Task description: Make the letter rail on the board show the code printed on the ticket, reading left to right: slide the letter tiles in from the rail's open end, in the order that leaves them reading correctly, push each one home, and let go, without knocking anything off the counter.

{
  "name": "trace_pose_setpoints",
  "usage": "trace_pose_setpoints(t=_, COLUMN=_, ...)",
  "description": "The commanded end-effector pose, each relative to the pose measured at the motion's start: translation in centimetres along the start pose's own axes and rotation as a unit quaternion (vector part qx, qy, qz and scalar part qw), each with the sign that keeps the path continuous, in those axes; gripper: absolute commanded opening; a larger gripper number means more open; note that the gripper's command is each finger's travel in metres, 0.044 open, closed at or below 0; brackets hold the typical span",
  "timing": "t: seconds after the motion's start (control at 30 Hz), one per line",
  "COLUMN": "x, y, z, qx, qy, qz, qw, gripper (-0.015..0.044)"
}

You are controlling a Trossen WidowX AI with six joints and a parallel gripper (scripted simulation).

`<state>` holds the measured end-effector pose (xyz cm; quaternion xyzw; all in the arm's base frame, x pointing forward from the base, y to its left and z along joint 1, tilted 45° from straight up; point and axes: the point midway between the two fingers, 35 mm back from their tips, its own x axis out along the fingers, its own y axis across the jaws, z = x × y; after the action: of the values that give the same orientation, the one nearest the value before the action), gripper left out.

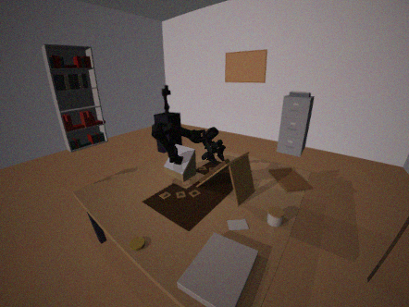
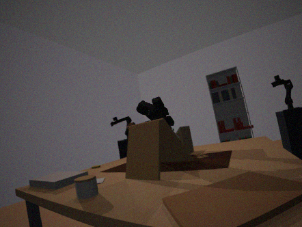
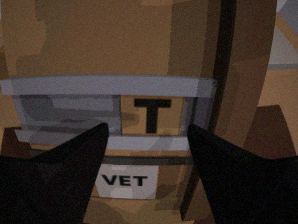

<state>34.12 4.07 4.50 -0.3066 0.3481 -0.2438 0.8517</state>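
While the T tile [image 3: 152, 115] sits in the grey letter rail [image 3: 100, 87] on the sloped board [image 1: 217, 173], the dark fingers stand apart on either side of it and below it, touching nothing that I can see; the gripper [image 3: 148, 163] is spread partway and has hold of nothing. Just under the rail the white ticket [image 3: 127, 180] reads VET, so T, the last letter, belongs at the far end, and to my eye it looks set near there, with a strip of grey rail between it and the wood on the right, though whether it is pushed fully home I cannot tell. That would leave one letter placed and two to go: three small tiles [image 1: 180, 194] lie in a row on the dark mat [image 1: 185, 213] in front of the board, their letters too small to read from the top view. Further out on the counter [image 1: 116, 203] are a white cup [image 1: 275, 218], a small paper [image 1: 237, 225], a grey slab [image 1: 217, 273] and a yellow disc [image 1: 137, 242], all well apart from the arm
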Motion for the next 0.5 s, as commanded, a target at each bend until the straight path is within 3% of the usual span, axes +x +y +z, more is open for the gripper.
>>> trace_pose_setpoints(t=0.0, x=-0.33, y=-0.02, z=0.01, qx=0.002, qy=0.0, qz=-0.002, qw=1.0, gripper=0.0295)
trace_pose_setpoints(t=0.47, x=-1.24, y=0.09, z=-0.05, qx=0.001, qy=0.0, qz=-0.002, qw=1.0, gripper=0.0295)
